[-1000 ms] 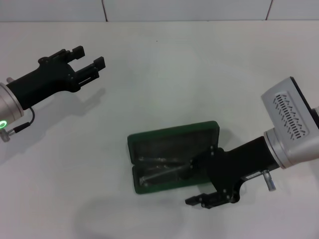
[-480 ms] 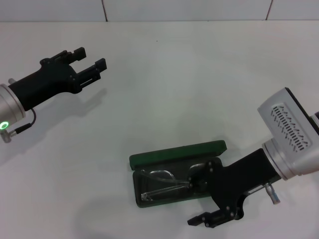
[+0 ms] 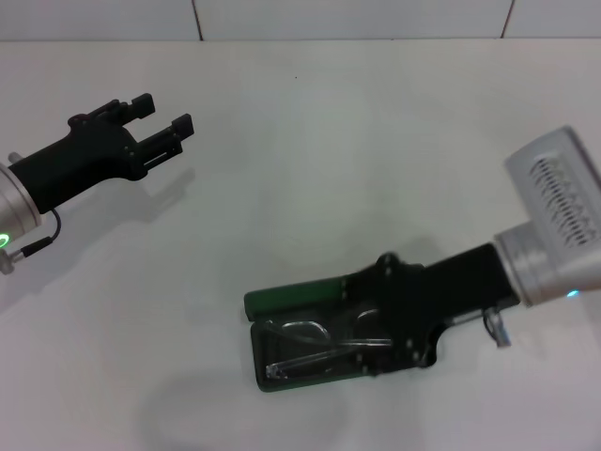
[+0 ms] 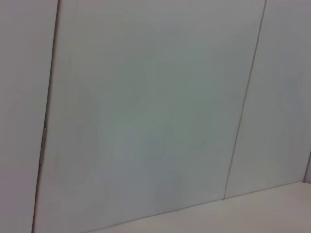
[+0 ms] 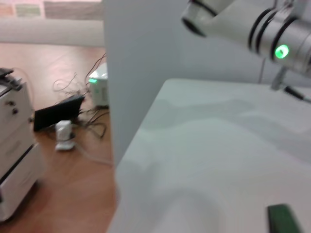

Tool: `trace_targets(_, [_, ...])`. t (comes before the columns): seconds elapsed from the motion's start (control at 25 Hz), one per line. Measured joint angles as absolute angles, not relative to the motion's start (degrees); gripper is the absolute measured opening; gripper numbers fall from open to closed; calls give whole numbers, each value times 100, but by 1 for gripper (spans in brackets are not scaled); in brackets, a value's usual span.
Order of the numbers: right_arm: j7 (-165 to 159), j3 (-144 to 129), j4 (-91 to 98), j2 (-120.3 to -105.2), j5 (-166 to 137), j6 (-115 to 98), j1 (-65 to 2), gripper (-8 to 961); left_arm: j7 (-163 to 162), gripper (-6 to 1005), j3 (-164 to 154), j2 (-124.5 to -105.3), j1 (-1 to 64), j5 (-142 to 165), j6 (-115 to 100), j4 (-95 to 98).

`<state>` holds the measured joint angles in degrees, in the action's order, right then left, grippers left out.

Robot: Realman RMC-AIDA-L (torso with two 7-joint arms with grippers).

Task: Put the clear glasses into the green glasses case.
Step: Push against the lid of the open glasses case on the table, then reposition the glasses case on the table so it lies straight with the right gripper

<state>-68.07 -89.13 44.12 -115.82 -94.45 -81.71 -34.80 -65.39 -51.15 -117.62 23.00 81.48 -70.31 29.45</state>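
Note:
The green glasses case [image 3: 282,301] lies at the lower middle of the table in the head view. Its lid stands up, seen edge-on as a green strip, and its black base is open toward me. The clear glasses [image 3: 308,346] lie folded inside the base. My right gripper [image 3: 392,315] sits over the right end of the case, open, its black body hiding that end of the lid and base. A corner of the green case [image 5: 284,219] shows in the right wrist view. My left gripper [image 3: 165,113] hovers open at the far left, well away from the case.
White table [image 3: 310,169] with a tiled wall behind it. The left wrist view holds mostly the wall [image 4: 146,111], with a strip of the table. In the right wrist view the table's edge drops to a floor with cables [image 5: 73,107], and the left arm [image 5: 243,24] is farther off.
The lid has swung up from lying flat to standing on edge. My right gripper has moved up and left over the case's right end. The left gripper shifted slightly left.

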Motion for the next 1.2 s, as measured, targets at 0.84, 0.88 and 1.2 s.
trace_targets(0.84, [-7220, -8832, 5309, -11601, -10160, -7399, -3200, 429, -6459, 703, -5119, -11751, 2297, 8148, -7031, 2944])
trace_targets(0.88, [-7226, -8858, 5310, -11600, -10161, -7385, -3206, 423, -6459, 703, -5118, -11751, 2300, 8147, -7031, 2944])
trace_targets(1.2, [-7227, -8874, 5316, -11586, -10170, -7325, -3203, 234, -6460, 704, -5115, -11751, 2317, 8147, -7031, 2945])
